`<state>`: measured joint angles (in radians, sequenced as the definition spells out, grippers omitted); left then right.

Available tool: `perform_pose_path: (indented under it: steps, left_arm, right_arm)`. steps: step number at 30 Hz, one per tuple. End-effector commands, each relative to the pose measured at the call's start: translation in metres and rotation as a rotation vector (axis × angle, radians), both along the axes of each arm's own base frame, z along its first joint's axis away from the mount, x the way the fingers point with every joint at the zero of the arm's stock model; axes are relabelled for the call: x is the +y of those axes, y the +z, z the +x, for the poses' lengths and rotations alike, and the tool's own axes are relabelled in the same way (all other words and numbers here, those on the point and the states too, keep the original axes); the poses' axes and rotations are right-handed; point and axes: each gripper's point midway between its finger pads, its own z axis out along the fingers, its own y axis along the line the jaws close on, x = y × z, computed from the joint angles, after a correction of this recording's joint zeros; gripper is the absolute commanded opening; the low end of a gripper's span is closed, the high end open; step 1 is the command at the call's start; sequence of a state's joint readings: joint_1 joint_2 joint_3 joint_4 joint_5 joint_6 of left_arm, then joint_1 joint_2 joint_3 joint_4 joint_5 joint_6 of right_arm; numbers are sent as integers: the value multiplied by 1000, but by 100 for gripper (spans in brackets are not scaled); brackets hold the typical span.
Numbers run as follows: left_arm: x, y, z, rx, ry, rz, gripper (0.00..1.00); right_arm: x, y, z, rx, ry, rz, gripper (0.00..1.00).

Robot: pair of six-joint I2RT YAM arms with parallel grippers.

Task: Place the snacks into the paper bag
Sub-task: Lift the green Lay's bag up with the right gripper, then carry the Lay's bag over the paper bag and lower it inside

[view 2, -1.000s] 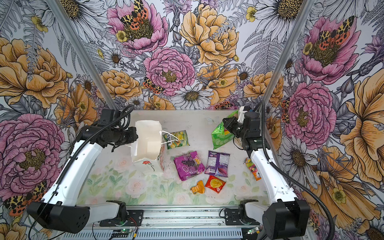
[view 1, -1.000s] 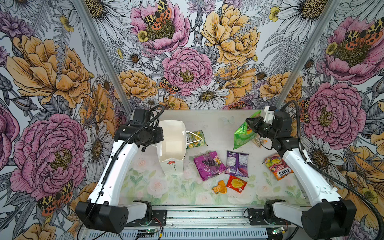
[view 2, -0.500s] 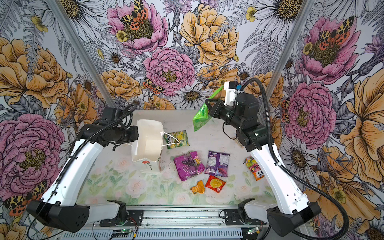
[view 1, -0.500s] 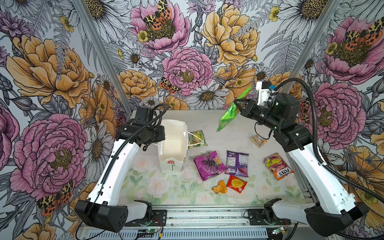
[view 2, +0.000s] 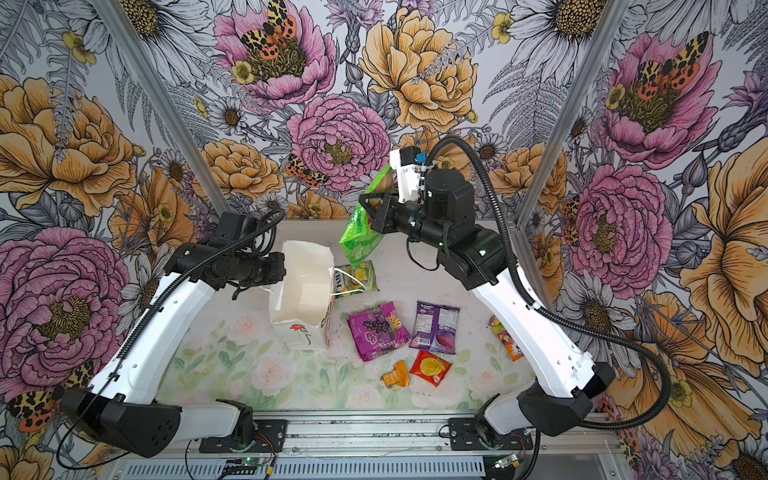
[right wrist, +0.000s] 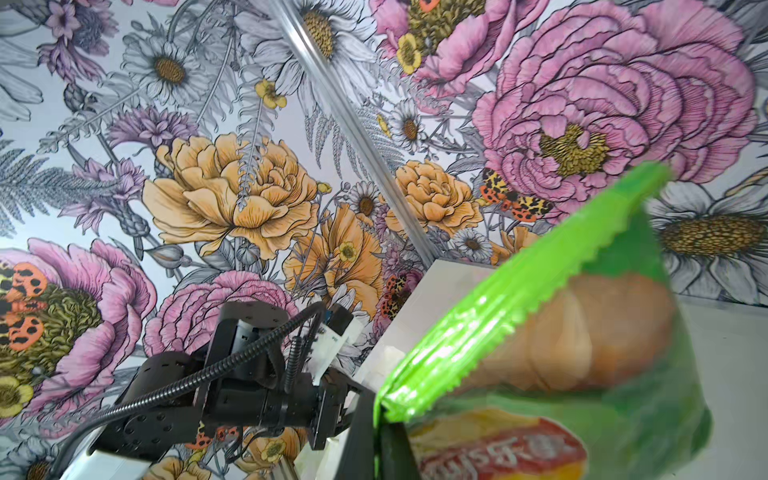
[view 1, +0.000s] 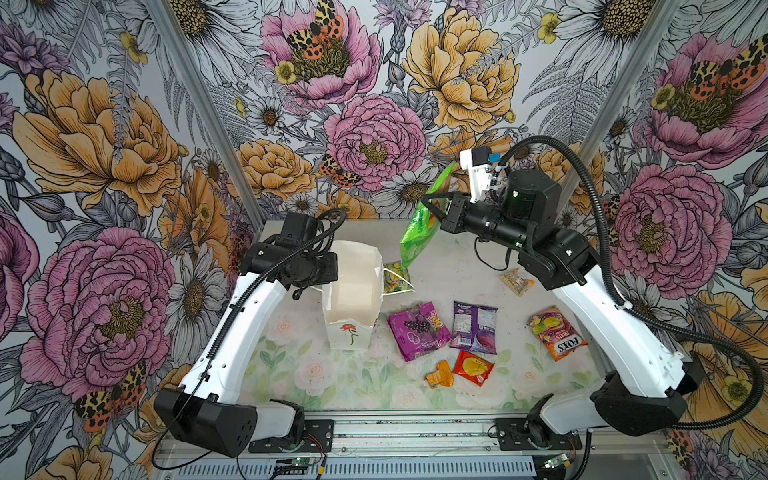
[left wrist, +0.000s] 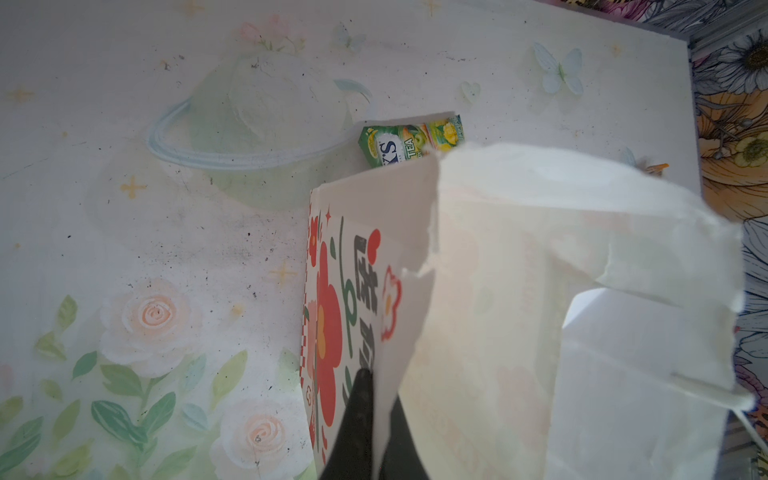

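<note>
Left arm is stretching forward, left gripper (view 1: 331, 277) pinching the upright paper bag (view 1: 349, 332) by its side rim. Farther back, right arm is arching high, right gripper (view 1: 432, 210) pinching the light-green packet (view 1: 415, 237), which is dangling beside the bag's mouth. Only the left wrist view is showing fingers (left wrist: 359, 415) straddling the paper.

In my right wrist view the green packet (right wrist: 582, 332) is blurred and runs off the edge. My right arm (view 2: 536, 332) covers most of the orange sweet packet (view 2: 500, 332) in a top view (only a strip shows). The paper bag (left wrist: 498, 291) hides half the tea packet (left wrist: 409, 143).
</note>
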<state>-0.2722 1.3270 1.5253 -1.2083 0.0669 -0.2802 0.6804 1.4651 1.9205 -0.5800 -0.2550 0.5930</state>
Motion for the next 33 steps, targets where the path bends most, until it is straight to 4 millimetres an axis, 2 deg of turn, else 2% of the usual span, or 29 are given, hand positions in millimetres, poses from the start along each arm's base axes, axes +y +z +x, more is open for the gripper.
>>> perform_pose_path:
  steps: [1,6,7,12,25,30,33]
  left_arm:
    - [-5,10,3,-26,-22,-1,0]
    - [-9,10,3,-23,-34,-12,0]
    - [-9,9,4,-20,-39,-12,0]
    - [-12,9,7,-17,-44,-19,0]
    - [-21,16,12,-23,-62,-63,0]
    - [-19,20,12,-31,-58,-82,0]
    - [-17,22,12,-38,-50,-95,0]
  right_arm:
    - [16,21,-12,-68,44,8,0]
    - [40,33,-25,-101,112,8,0]
    - [52,33,-36,-106,152,5,0]
    - [74,30,-47,-107,225,-24,0]
    - [110,-2,-57,-52,302,-83,0]
    - [121,-25,-55,-9,311,-119,0]
    - [124,-45,-46,20,272,-158,0]
